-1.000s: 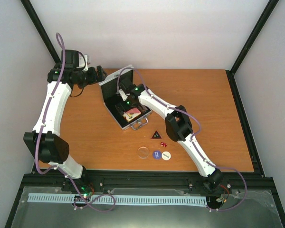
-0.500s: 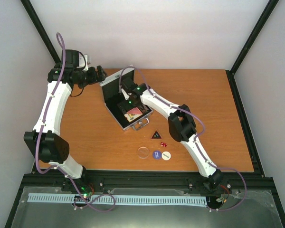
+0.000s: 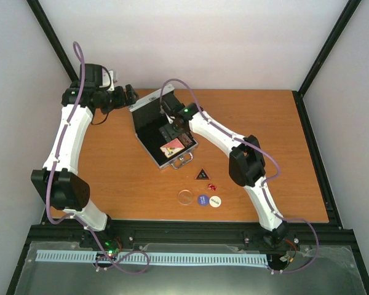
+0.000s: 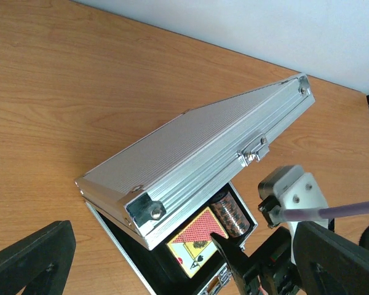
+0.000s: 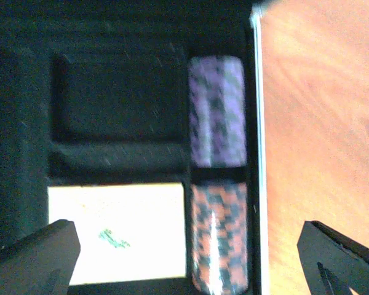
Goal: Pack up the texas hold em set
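White right arm (image 3: 212, 130) far out over the aluminium case (image 4: 197, 160), end effector (image 3: 170, 131) wide above chip stacks (image 5: 216, 110).

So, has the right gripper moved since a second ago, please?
Yes: the right gripper drew back toward the silver case's lid, uncovering the pink-orange card box.

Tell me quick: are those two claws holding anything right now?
Left gripper: open, holding nothing.
Right gripper: open, holding nothing, above the open case.
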